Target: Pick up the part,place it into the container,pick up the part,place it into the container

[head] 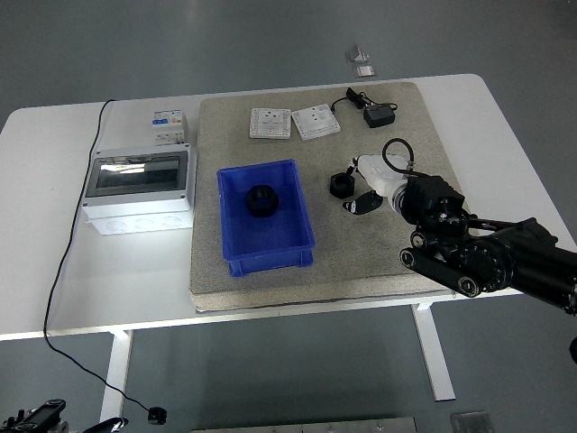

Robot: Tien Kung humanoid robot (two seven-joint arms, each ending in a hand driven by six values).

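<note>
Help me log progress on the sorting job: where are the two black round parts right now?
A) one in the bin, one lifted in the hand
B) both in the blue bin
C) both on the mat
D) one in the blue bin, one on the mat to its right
D: one black part lies inside the blue bin, the other black part sits on the mat right of it, beside the right hand.

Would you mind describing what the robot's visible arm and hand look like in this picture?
Only the right arm shows: a bulky black limb with round silver-rimmed fittings along its lower edge. A black cable loops above the wrist. The right hand has a white shell with dark fingertips.
</note>
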